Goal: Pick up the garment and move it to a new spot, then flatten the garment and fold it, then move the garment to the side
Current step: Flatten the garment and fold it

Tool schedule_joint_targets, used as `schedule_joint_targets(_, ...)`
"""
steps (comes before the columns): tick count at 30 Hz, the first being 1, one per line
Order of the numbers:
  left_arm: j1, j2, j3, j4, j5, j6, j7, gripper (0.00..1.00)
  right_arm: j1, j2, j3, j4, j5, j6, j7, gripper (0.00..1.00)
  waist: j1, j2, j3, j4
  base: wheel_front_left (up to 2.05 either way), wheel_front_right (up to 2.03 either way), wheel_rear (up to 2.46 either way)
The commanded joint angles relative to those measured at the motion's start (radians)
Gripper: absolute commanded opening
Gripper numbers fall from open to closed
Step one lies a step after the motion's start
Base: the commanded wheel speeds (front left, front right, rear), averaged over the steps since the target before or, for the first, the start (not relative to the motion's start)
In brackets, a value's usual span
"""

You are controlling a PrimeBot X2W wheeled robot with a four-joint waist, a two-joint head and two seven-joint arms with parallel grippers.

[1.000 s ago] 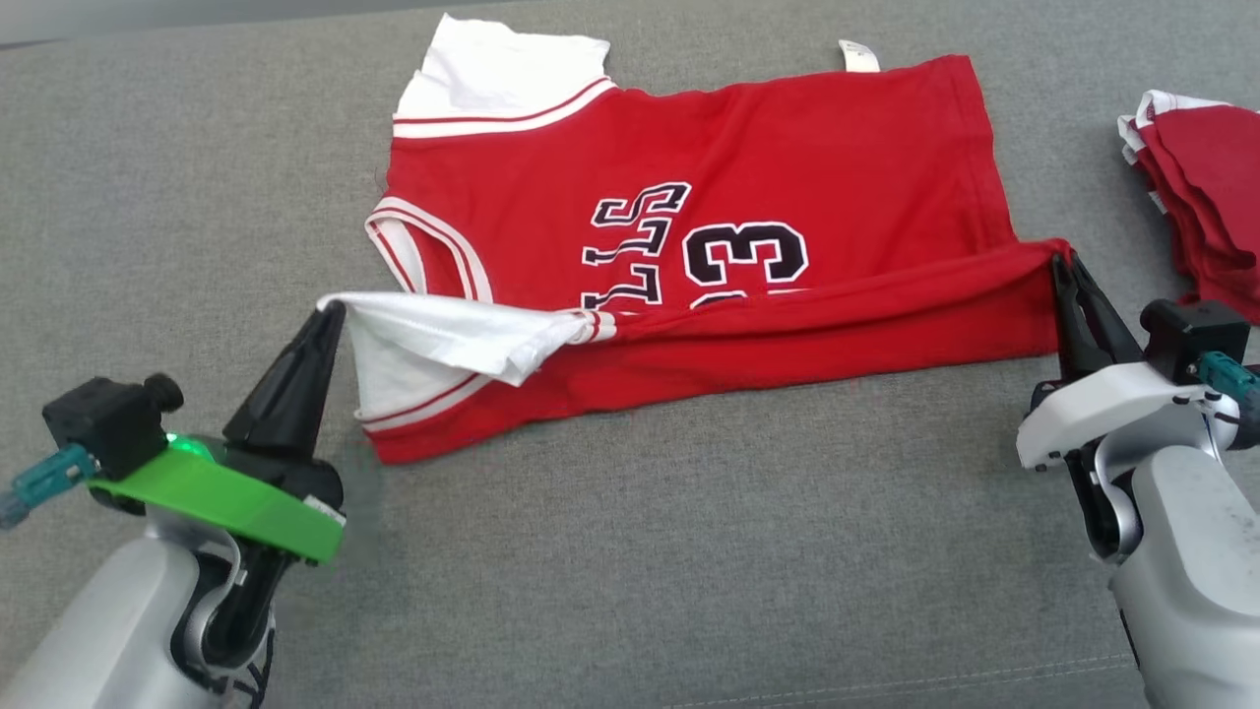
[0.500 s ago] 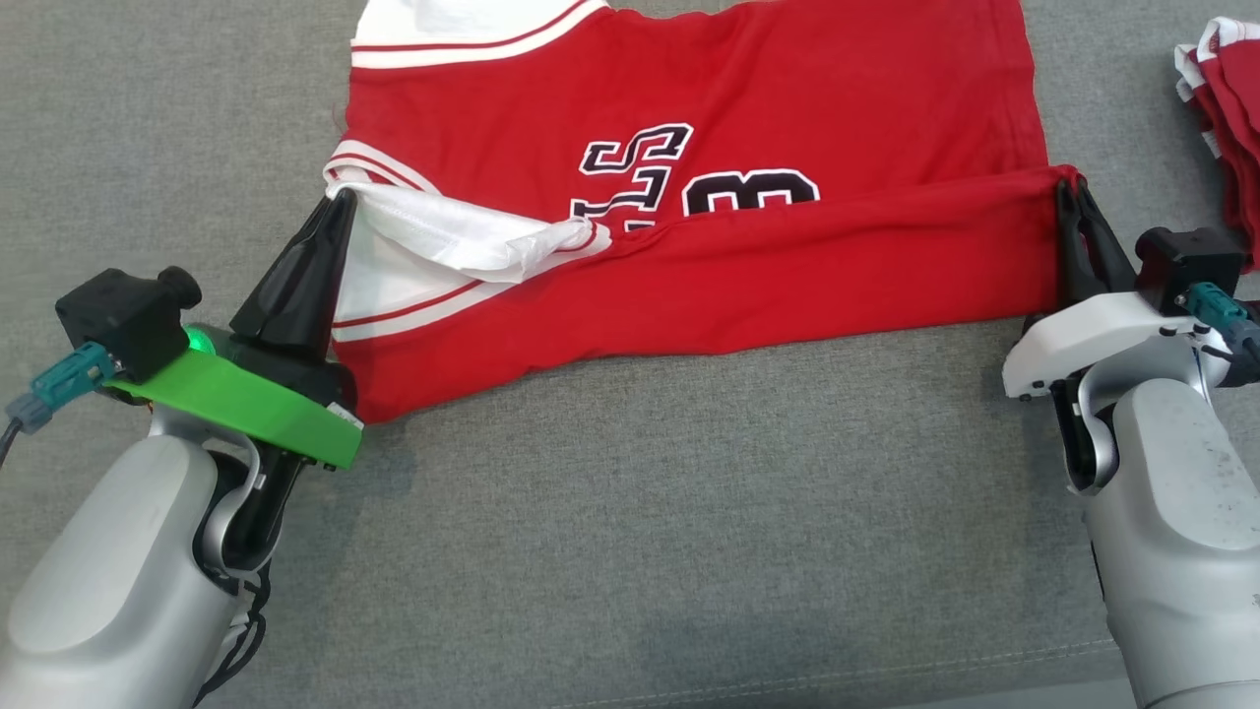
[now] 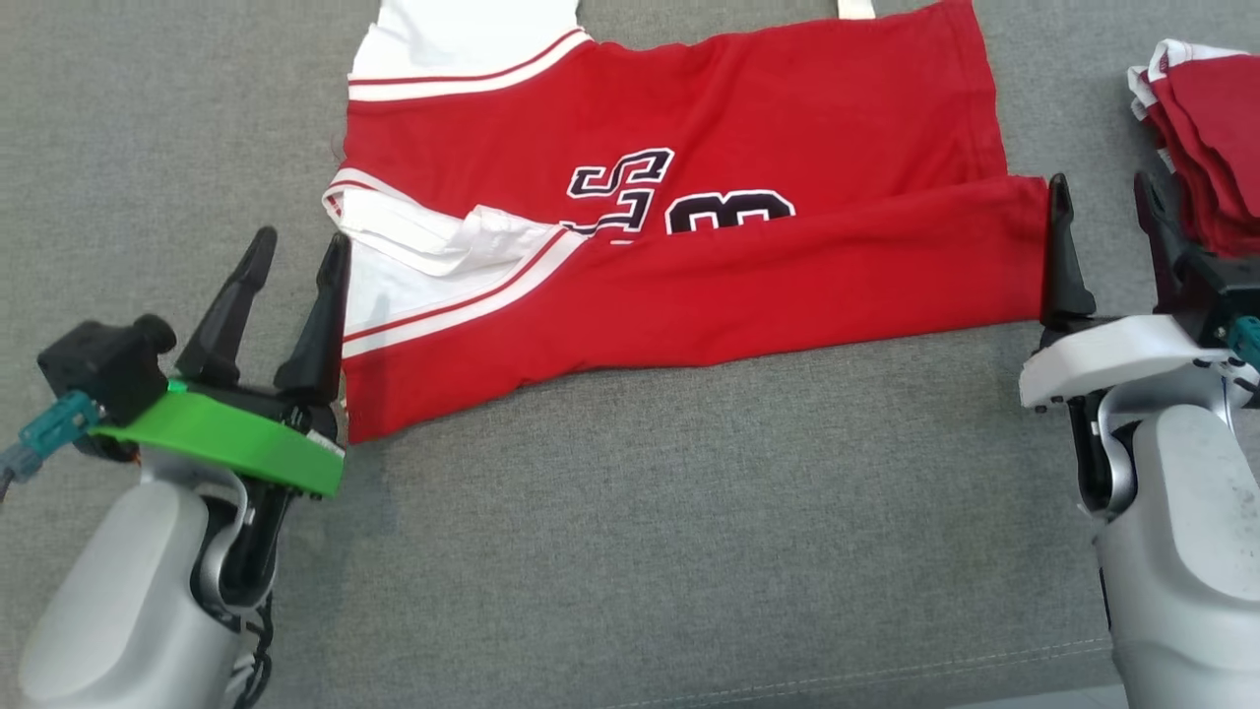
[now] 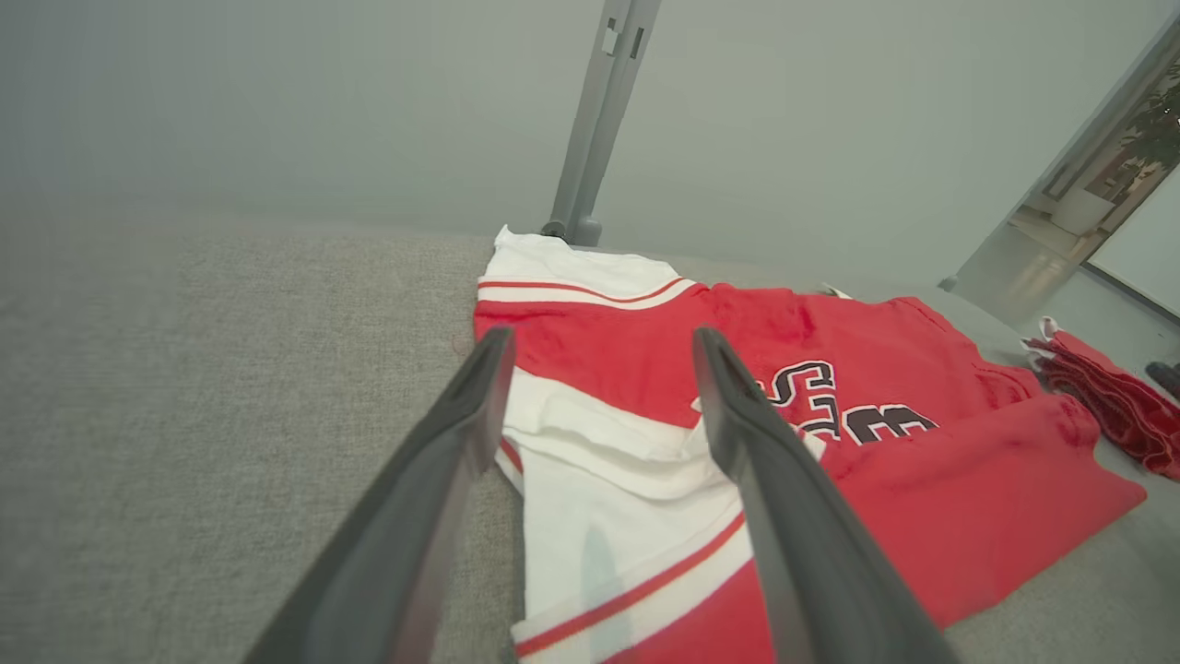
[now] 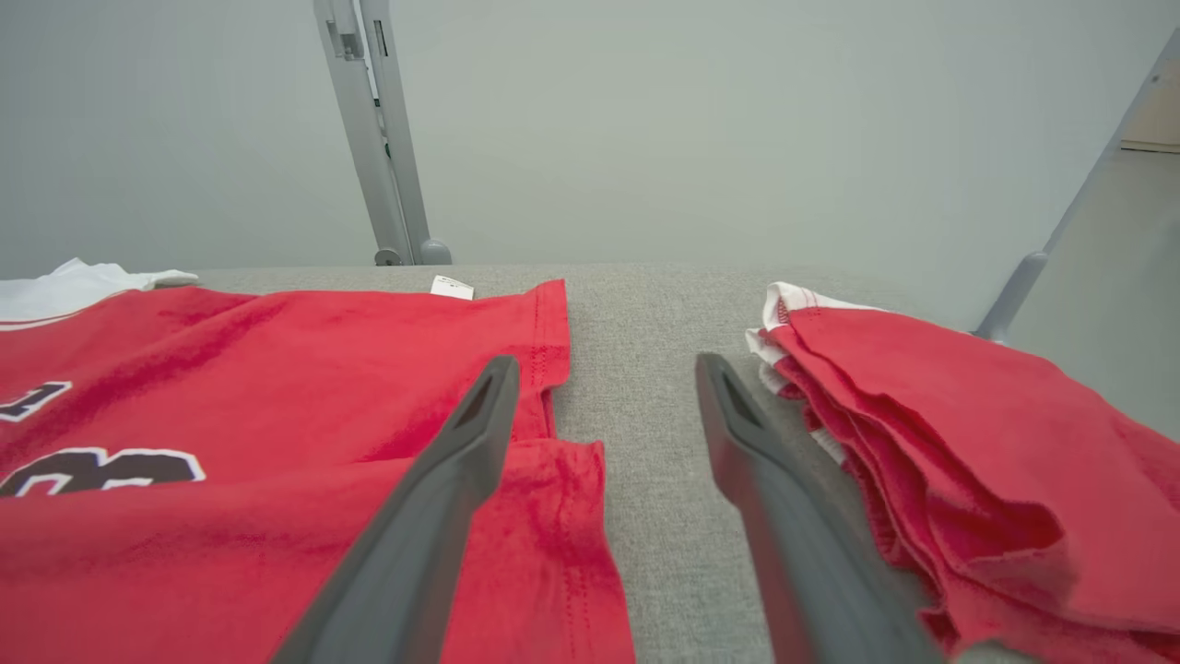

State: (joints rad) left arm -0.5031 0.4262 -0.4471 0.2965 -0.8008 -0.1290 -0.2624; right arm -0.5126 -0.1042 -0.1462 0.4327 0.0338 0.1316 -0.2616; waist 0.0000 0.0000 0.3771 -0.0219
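The garment (image 3: pixel 748 266) is a red jersey with white sleeves and black lettering, lying on the grey surface with its near long edge folded up over the lettering. Its white sleeve end (image 4: pixel 599 516) lies just right of my left gripper (image 4: pixel 599 346). My left gripper (image 3: pixel 300 246) stands open just off the garment's left edge, nothing between its fingers. My right gripper (image 3: pixel 1102 192) stands open at the garment's right edge, its left finger (image 5: pixel 461 461) over the red folded corner (image 5: pixel 553 516), the gap over bare grey fabric.
A stack of folded red garments (image 3: pixel 1206 148) lies right of my right gripper, close to its right finger (image 5: pixel 765 480). A grey metal post (image 4: pixel 595 120) rises behind the surface. The grey padded surface (image 3: pixel 640 512) stretches wide toward me.
Both grippers opened and let go of the garment's edge, which now lies folded over the jersey. The white sleeve dropped flat. The view shifted slightly.
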Motion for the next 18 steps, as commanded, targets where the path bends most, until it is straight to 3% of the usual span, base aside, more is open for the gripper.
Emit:
schedule_joint_targets(1, 0.039, -0.01, 0.016, 0.002, -0.009, -0.003, -0.002, 1.0, 0.032, 0.0, -0.007, -0.022, 0.01, -0.002, -0.003, 1.0, 0.0, 0.0, -0.03, 0.002, 0.0, 0.0, 0.0)
schedule_joint_targets(9, 0.236, -0.077, 0.011, 0.069, -0.198, -0.003, 0.101, 1.0, 0.173, 0.015, -0.016, -0.083, 0.062, -0.002, -0.003, 1.0, 0.0, 0.0, -0.108, -0.002, 0.0, 0.0, 0.0)
schedule_joint_targets(18, 0.212, -0.107, 0.027, 0.134, -0.296, 0.032, 0.199, 1.0, 0.193, 0.016, 0.013, -0.034, 0.099, -0.002, -0.003, 1.0, 0.0, 0.0, -0.106, -0.01, 0.0, 0.0, 0.0)
